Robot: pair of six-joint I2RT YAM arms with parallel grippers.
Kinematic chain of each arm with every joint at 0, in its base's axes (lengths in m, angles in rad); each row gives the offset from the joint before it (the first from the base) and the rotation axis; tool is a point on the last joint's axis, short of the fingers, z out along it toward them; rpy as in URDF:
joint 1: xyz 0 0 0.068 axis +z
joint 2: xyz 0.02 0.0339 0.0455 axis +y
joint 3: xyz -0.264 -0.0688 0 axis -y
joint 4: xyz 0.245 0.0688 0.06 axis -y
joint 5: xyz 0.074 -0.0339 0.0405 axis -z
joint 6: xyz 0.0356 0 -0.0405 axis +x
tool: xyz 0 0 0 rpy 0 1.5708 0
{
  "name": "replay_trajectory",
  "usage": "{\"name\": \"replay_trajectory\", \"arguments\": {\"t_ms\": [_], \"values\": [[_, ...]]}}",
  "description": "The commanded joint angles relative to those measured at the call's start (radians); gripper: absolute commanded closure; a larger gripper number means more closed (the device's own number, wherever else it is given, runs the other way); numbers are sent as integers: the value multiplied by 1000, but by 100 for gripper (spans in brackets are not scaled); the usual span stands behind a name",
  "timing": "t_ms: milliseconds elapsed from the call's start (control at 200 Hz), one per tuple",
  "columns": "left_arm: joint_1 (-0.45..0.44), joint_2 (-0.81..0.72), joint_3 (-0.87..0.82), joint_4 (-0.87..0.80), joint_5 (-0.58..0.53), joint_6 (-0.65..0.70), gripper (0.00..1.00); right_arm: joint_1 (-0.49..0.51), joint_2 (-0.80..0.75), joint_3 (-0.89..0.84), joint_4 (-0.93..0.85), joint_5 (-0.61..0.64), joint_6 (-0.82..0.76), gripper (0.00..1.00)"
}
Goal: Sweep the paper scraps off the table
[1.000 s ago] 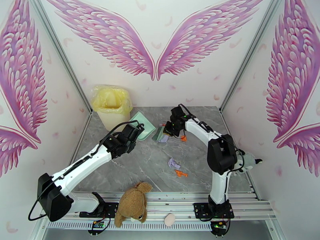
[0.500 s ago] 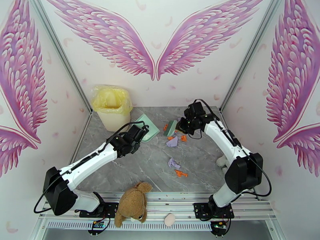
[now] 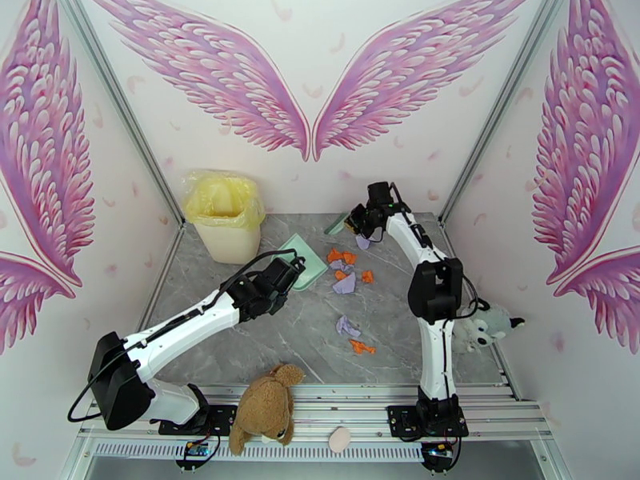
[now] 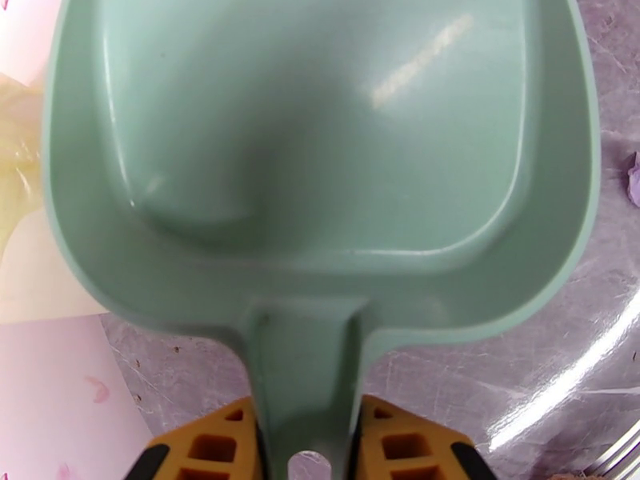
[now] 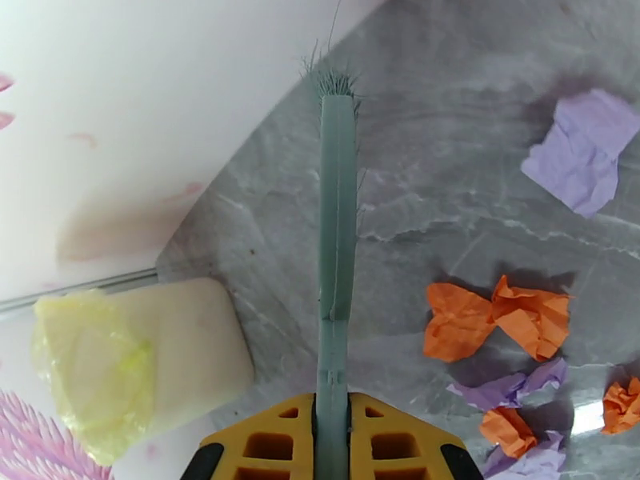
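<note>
Mint-green plastic fills the left wrist view: the dustpan (image 4: 320, 154) is gripped by its handle, the left gripper (image 4: 304, 450) clenched on it with a yellow finger on each side. From above, the left arm runs low and nearly straight from its base at the near left corner, slanting towards the far right over the table (image 3: 264, 346). Its wrist ends near the middle, so the dustpan (image 3: 302, 266) lies just left of the paper scraps (image 3: 346, 270).

The right arm stands almost upright from its base. It bends at the elbow above the right side of the table, and its forearm reaches far and left to the back edge. The right gripper (image 3: 358, 222) grasps a slim green brush (image 3: 338, 226) there. In the right wrist view the brush (image 5: 336, 218) is pinched edge-on between the fingers, with its bristles at the far tip close to the wall.

Orange and purple scraps (image 5: 496, 318) lie right of the brush on the marble. One cluster sits mid-table beside the dustpan, and a smaller group (image 3: 352, 334) lies nearer. A bin (image 3: 224, 214) lined with a yellow bag stands at the far left corner, and a brown plush toy (image 3: 268, 410) sits on the near frame.
</note>
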Motion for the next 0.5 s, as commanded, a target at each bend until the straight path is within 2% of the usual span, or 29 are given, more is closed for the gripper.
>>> {"name": "replay_trajectory", "arguments": {"t_ms": [0,210,495], "values": [[-2,-28,-23,25,0,-16,100,20,0,-6,40,12,61,100],[-3,-13,-17,38,10,-6,100,17,-108,-273,119,4,25,100],[-8,7,-1,37,23,-10,100,-13,-337,-682,250,-47,-12,100]]}}
